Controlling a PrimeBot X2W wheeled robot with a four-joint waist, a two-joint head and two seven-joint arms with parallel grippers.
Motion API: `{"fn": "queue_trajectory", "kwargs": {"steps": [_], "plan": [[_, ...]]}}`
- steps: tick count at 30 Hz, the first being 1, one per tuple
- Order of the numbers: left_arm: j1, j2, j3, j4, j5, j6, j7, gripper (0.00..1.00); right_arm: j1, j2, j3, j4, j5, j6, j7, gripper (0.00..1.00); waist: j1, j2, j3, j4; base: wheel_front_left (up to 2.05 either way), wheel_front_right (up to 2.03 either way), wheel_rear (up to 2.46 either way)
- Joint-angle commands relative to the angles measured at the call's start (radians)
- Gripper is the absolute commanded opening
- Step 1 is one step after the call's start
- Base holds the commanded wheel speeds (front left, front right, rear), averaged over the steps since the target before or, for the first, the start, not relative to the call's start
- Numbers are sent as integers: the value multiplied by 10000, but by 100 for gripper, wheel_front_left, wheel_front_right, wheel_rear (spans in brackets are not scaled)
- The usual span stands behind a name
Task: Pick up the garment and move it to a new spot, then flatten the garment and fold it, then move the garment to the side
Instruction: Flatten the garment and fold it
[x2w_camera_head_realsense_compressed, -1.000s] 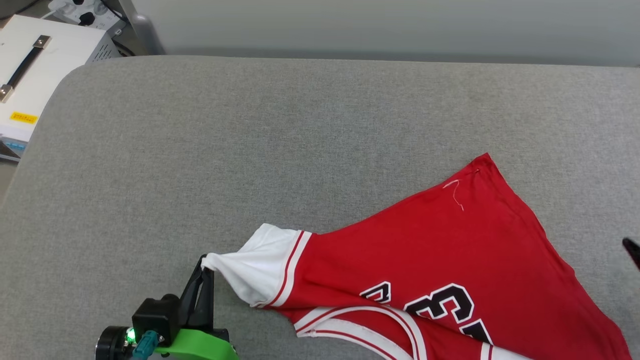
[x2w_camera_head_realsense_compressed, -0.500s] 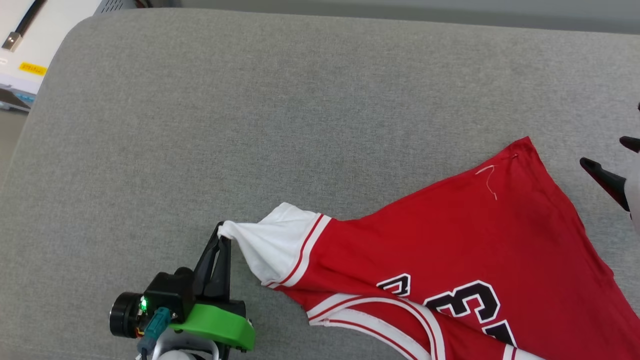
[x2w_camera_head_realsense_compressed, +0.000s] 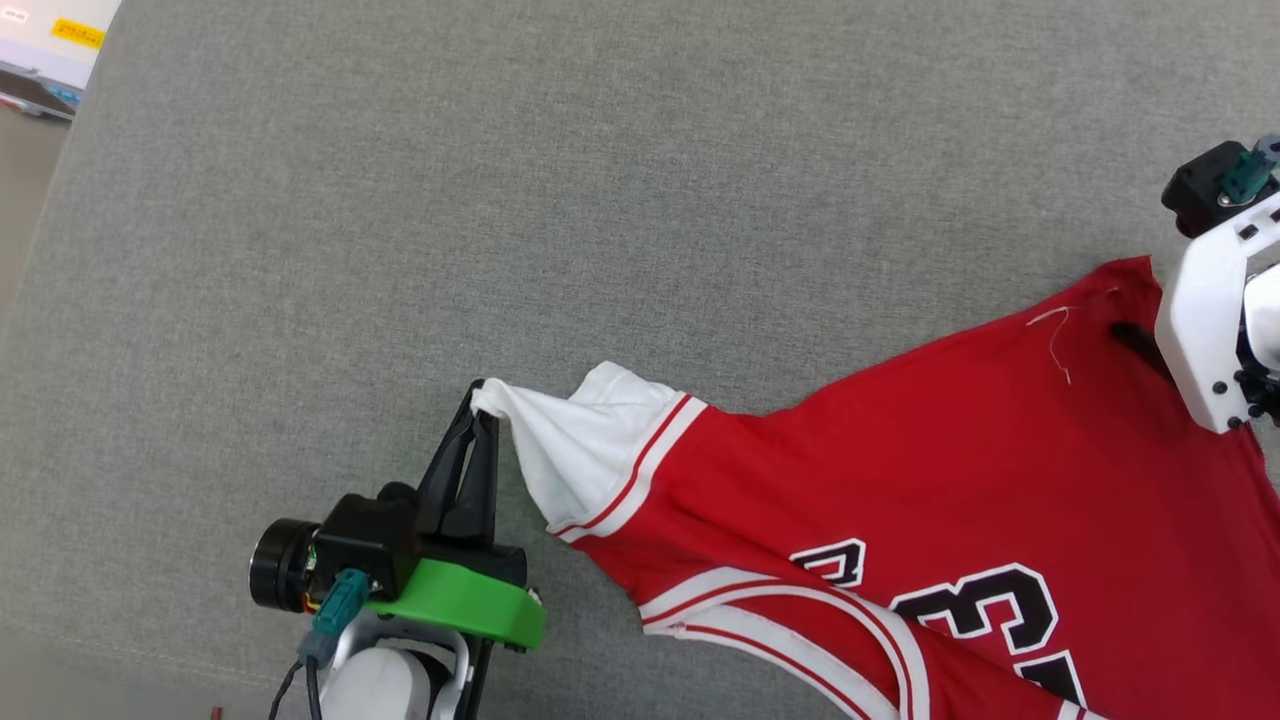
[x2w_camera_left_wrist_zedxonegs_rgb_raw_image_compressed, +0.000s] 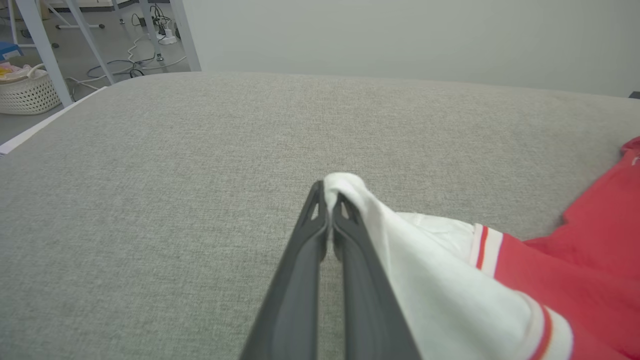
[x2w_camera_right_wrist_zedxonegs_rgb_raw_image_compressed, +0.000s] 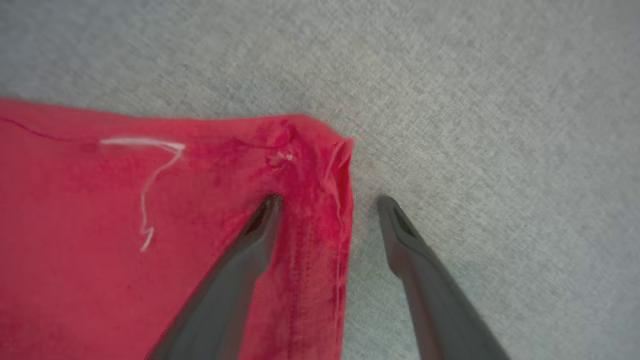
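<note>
The red jersey (x2w_camera_head_realsense_compressed: 900, 480) lies limp on the grey cushion (x2w_camera_head_realsense_compressed: 500, 200), at the lower right of the head view. The left gripper (x2w_camera_head_realsense_compressed: 478, 395) has its jaws pinched on the white sleeve (x2w_camera_head_realsense_compressed: 590, 440). The right gripper (x2w_camera_right_wrist_zedxonegs_rgb_raw_image_compressed: 330, 200) has its jaws wide, astride the hem corner (x2w_camera_right_wrist_zedxonegs_rgb_raw_image_compressed: 320, 135). The cloth looks light and soft, so corners seem the best hold.

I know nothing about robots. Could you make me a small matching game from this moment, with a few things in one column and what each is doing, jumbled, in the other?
Things
1. left gripper
2. right gripper
3. loose white thread
4. white sleeve

States
A. open, one finger over the red shirt corner, one over the grey cushion
B. lying on the red shirt near that corner
C. shut, pinching cloth
D. drawn into a point at its edge

Pairs: 1-C, 2-A, 3-B, 4-D
</note>
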Motion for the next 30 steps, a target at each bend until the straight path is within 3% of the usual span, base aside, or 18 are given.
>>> {"fn": "queue_trajectory", "kwargs": {"steps": [1, 6, 7, 8, 14, 23, 30], "plan": [[-219, -60, -2, 2, 80, -48, -58, 0, -70, 120, 289, 344, 64, -4, -189, 100, 0, 0, 284, 205, 0, 0, 0], [-346, -143, 51, 114, 71, -90, -66, 0, 165, -3, 1699, 999, 453, -4, -420, 100, 0, 0, 339, 244, 0, 0, 0], [-342, -156, 83, 130, 75, -93, -67, 0, 167, -44, 1906, 1044, 557, -4, -474, 42, 0, 0, 302, 216, 0, 0, 0], [-327, -163, 112, 146, 79, -95, -67, 0, 138, -78, 2040, 1059, 621, -4, -558, 0, 0, 0, 263, 185, 0, 0, 0], [-174, -129, 303, 285, 136, -179, -68, 0, -207, -229, 2298, 1121, 932, -4, -1763, 0, 0, 0, -351, -96, 0, 0, 0], [-291, 473, 274, 177, 672, -523, -69, 0, -128, -570, 1545, 457, 1425, -4, -4145, 0, 0, 0, -1661, -492, 0, 0, 0], [-1115, 744, 479, -410, 485, -702, 63, 0, 255, -464, 318, 144, 1186, -4, -5633, 0, 0, 0, -2350, -930, 0, 0, 0]]}}
